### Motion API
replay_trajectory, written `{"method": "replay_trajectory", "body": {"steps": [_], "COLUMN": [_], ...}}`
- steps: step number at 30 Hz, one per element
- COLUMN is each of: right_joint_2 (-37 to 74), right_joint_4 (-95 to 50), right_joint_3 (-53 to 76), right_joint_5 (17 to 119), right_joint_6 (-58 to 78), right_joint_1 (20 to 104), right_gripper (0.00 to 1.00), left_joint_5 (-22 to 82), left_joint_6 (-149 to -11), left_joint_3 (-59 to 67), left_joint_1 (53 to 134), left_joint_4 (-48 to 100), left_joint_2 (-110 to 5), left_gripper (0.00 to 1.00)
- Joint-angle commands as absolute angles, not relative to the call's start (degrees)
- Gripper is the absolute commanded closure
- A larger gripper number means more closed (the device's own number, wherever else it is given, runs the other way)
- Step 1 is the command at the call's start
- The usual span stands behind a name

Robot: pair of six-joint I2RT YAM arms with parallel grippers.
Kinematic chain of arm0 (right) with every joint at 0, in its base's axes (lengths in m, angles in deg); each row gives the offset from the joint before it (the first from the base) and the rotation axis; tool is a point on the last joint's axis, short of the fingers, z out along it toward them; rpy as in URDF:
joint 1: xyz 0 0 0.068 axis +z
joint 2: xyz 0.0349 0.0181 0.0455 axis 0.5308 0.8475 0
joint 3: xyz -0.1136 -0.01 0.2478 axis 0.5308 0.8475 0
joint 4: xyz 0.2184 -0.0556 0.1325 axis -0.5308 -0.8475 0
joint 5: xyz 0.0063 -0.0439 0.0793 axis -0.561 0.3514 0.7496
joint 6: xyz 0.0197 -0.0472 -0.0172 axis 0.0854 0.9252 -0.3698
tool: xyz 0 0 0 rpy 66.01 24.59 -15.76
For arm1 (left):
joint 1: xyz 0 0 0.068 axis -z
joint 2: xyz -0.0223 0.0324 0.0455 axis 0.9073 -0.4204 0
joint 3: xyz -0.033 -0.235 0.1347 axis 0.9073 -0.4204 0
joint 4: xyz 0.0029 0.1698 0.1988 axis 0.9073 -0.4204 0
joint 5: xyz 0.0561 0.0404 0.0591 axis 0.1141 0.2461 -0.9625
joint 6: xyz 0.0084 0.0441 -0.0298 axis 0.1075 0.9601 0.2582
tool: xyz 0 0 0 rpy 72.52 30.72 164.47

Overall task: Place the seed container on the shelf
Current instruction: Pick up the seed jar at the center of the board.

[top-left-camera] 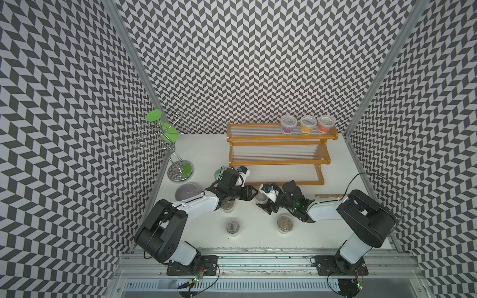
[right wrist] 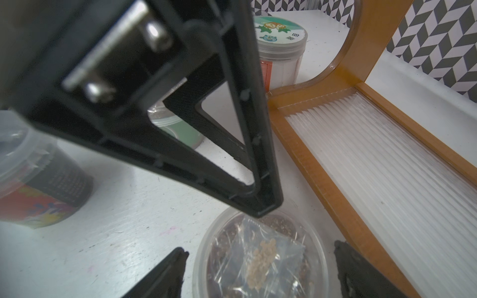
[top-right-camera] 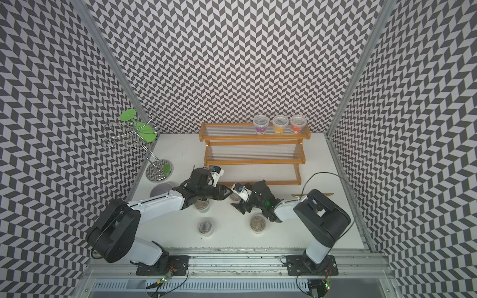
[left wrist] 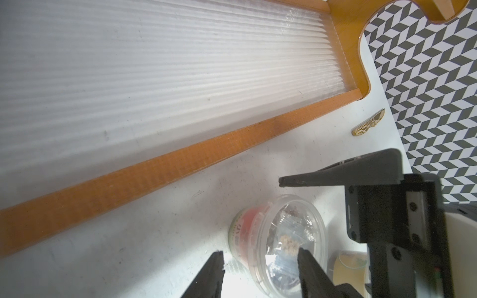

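The seed container (top-left-camera: 260, 197), a clear lidded cup of dark soil with a small bag of pale seeds, stands on the white table just in front of the shelf (top-left-camera: 280, 162). The shelf's lowest ribbed tier (right wrist: 387, 167) is bare. My right gripper (right wrist: 259, 247) is open and straddles the container (right wrist: 260, 258), with a gap showing on each side. My left gripper (left wrist: 260, 252) is open too, reaching in from the opposite side. One of its fingers (right wrist: 258, 154) hangs over the cup's rim. The container (left wrist: 278, 240) lies partly between its tips.
Three jars (top-left-camera: 307, 124) with purple, orange and red fill stand on the shelf's top tier. More clear cups (top-left-camera: 232, 226) (top-left-camera: 285, 224) sit nearer the front, and one (top-left-camera: 228, 205) under the left arm. A green-lidded tub (right wrist: 281, 38), purple bowl (top-left-camera: 187, 192), wire stand (top-left-camera: 165, 144) and gold piece (top-left-camera: 327, 196) surround.
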State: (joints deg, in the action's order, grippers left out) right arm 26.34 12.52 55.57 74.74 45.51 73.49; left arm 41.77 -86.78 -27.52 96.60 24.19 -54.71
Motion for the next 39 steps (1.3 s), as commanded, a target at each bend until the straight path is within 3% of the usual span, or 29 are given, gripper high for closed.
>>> {"method": "replay_trajectory", "body": {"steps": [1,39], "right_joint_2": [26.5,27.9], "right_joint_4": [13.9,14.0], "right_joint_3": [54.6,53.5], "right_joint_5": [75.9,73.7], "right_joint_6": [43.9,43.0], "right_joint_1": [73.3,73.1], "right_gripper": [0.11,0.15], "left_joint_5": [42.9,43.1], "left_joint_6": [-86.0,-85.9], "left_joint_3": [-28.0,-26.9], "left_joint_1": [96.8,97.0], "left_joint_4": [25.8,25.0], "left_joint_2": [-53.4,-55.5], "left_gripper": [0.49,0.49]}}
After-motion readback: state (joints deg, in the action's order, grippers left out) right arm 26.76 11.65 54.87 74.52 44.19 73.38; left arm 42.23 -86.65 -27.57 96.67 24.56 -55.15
